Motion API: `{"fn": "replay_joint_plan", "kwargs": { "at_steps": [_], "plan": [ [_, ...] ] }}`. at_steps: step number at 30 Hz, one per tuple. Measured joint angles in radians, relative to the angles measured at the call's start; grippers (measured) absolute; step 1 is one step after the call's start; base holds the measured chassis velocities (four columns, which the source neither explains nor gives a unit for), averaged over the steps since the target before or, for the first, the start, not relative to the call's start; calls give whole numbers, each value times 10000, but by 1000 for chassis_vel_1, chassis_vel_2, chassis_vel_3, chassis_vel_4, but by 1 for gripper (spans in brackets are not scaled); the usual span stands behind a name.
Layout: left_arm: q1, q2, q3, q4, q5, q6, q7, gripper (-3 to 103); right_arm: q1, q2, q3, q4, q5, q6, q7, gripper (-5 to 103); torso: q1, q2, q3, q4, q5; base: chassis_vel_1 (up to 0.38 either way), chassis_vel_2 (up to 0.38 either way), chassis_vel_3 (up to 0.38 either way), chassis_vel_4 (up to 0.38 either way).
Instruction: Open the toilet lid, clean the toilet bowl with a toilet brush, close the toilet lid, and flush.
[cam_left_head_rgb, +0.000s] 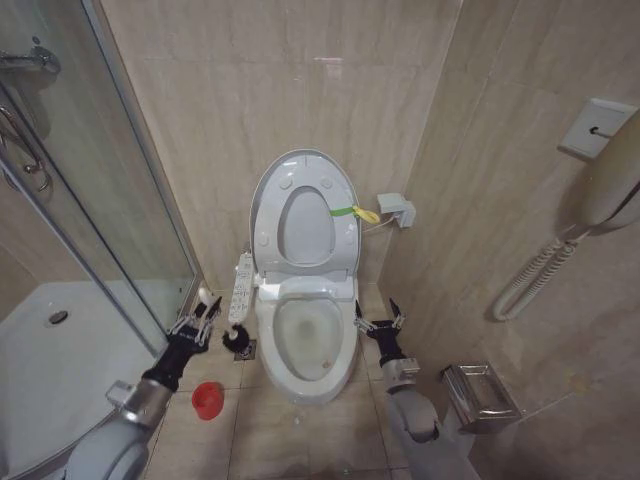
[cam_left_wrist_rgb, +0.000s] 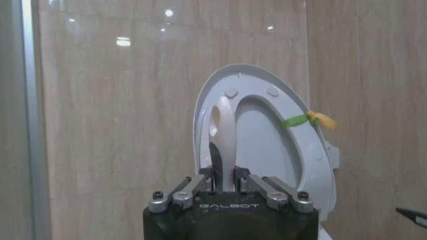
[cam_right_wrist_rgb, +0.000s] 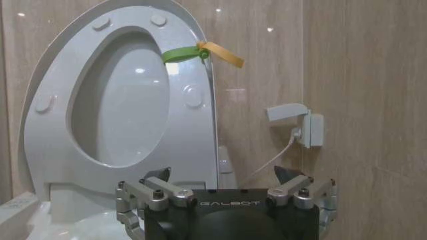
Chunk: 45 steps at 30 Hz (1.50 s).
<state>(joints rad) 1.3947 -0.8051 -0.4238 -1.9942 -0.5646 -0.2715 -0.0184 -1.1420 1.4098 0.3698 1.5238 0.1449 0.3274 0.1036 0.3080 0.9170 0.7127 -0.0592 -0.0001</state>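
Our left gripper (cam_left_head_rgb: 207, 318) sat low beside the bowl's left flank, fingers pinched tight on the toilet brush (cam_left_head_rgb: 232, 335); in the left wrist view the thin white handle (cam_left_wrist_rgb: 225, 142) ran up from between the closed fingers (cam_left_wrist_rgb: 200, 184). In the head view the black bristle head (cam_left_head_rgb: 237, 341) hung just off the bowl's left side, over the floor tiles (cam_left_head_rgb: 270, 420) and close to a small floor drain (cam_left_head_rgb: 247, 349). We saw the red holder cup (cam_left_head_rgb: 208, 400) standing on the floor near the left forearm, apart from the brush. Our right gripper (cam_left_head_rgb: 380, 322) hovered just beside the bowl's right rim, fingers spread apart and holding nothing; the right wrist view showed both finger sets (cam_right_wrist_rgb: 157, 192) wide. The toilet bowl (cam_left_head_rgb: 308, 340) lay between the two grippers, open, with brownish staining in the basin. The toilet lid (cam_left_head_rgb: 303, 215) stood upright against the beige wall (cam_left_head_rgb: 250, 90) with the seat ring (cam_left_head_rgb: 305, 228) raised against it, round bumpers visible, and the green-yellow strap (cam_left_head_rgb: 352, 212) tied at its right edge. A long white button panel (cam_left_head_rgb: 241, 286) ran along the bowl's left rear. A white wall outlet box (cam_left_head_rgb: 397, 210) with a cable sat to the right of the lid. The shower tray (cam_left_head_rgb: 60, 350) and glass door (cam_left_head_rgb: 110, 200) were at far left; a wall phone handset (cam_left_head_rgb: 605, 180) and a metal paper holder (cam_left_head_rgb: 478, 395) were at right.
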Motion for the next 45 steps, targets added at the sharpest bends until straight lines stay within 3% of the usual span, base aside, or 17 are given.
{"fn": "replay_joint_plan", "kwargs": {
  "at_steps": [6, 13, 19, 27, 45],
  "plan": [
    [-1026, 258, 643, 610, -651, -588, 651, 19, 0, 1, 0, 0, -1, 0, -1, 100, 0, 0, 0, 0, 0, 0, 0, 0, 0],
    [-2155, 247, 1608, 1435, -982, -1046, 971, 19, 0, 0, 0, 0, -1, 0, -1, 100, 0, 0, 0, 2, 1, 0, 0, 0, 0],
    [-3902, -90, 3223, 2498, -1382, -1520, 1243, 19, 0, 1, -1, 0, -1, 0, -1, 100, 1, -1, 1, -1, 3, 0, 0, 0, 0],
    [-5391, -814, 4865, 3785, -1711, -1917, 1559, 19, 0, 1, 0, 0, 0, 0, 0, 100, 0, -1, 0, 0, 2, 0, 0, 0, 0],
    [-5784, -2140, 6130, 4637, -1606, -1924, 1413, 19, 0, 1, -1, 1, -1, 0, 0, 100, -1, -1, -1, 1, 3, 0, 0, 0, 0]
  ]
}}
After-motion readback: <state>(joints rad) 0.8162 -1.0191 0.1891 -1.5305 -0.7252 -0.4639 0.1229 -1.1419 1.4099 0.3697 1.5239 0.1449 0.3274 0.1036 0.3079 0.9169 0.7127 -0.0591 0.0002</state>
